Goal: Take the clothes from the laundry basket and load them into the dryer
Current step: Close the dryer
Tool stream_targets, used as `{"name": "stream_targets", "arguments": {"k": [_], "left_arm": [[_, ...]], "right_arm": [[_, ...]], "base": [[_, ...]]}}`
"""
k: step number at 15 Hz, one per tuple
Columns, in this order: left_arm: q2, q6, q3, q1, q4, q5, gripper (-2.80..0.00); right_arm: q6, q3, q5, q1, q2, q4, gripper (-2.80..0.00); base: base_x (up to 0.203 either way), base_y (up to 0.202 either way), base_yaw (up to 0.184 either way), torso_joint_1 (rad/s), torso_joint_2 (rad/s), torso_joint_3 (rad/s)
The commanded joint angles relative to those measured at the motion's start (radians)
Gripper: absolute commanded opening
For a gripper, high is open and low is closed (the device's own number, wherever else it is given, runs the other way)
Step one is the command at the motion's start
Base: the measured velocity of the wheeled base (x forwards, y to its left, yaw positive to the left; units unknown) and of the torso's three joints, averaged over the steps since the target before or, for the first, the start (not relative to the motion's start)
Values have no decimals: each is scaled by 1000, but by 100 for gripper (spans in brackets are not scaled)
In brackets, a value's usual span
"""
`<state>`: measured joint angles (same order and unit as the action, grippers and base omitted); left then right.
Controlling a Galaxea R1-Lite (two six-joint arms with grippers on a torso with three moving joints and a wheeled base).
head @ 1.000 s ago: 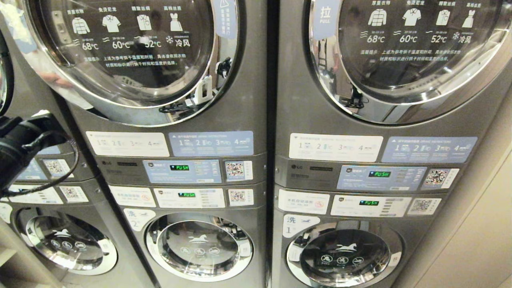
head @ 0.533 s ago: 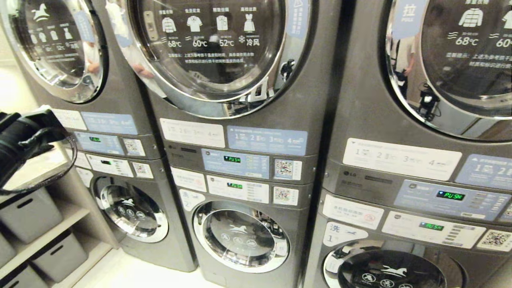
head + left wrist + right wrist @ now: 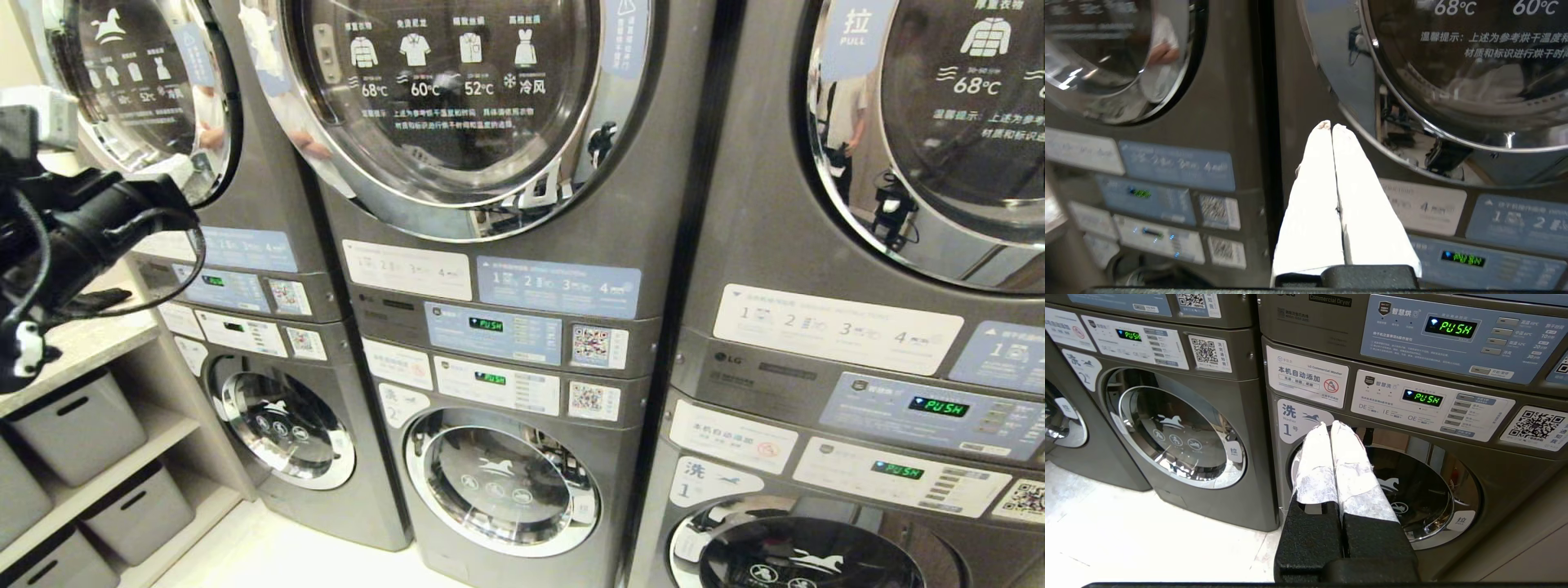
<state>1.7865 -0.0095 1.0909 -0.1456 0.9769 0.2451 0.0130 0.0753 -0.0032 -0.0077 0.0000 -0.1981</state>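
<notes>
Laundry room, stacked machines facing robot | middle dryer (image 3: 457,106) door staying closed | left gripper (image 3: 1332,127) hovering near its rim, fingers together, empty | right gripper (image 3: 1329,425) pinched closed, empty | basket possibly off-camera

You had two claws in view, the left claw (image 3: 1332,125) and the right claw (image 3: 1329,424). Ahead of them stood three stacked machine towers (image 3: 702,245). That gave you three dryer doors: one just past the left claw (image 3: 139,82), one further to its right (image 3: 457,98), and one furthest right (image 3: 963,122). There were three washer doors (image 3: 502,482) lower down, the nearest straight ahead of the right claw. You could count five green PUSH displays (image 3: 486,324), two per tower but only one on the left tower. Below the left claw sat four grey bins (image 3: 77,425) on shelves, two of them cut off by the edge.
</notes>
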Motion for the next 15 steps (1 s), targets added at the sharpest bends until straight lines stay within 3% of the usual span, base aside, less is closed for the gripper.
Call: {"name": "stream_targets", "arguments": {"k": [1,4,8,11,15], "left_arm": [[161,-16,98,-8,19,28,-280],[316,-51,300,-7,36,60,-280],[436,-49,591,47,9,34,-280],[295,25,543,96,-105,-4,-280],[56,93,318,171,-286,-64,-280]], "right_arm": [[1,0,0,0,0,-1,-280],[1,0,0,0,0,-1,-280],[1,1,2,0,0,-1,-280],[-5,1,5,0,0,-1,-280],[-5,1,5,0,0,-1,-280]], "base": [[0,0,0,0,0,0],[0,0,0,0,0,0],[0,0,0,0,0,0],[0,0,0,0,0,0],[0,0,0,0,0,0]]}}
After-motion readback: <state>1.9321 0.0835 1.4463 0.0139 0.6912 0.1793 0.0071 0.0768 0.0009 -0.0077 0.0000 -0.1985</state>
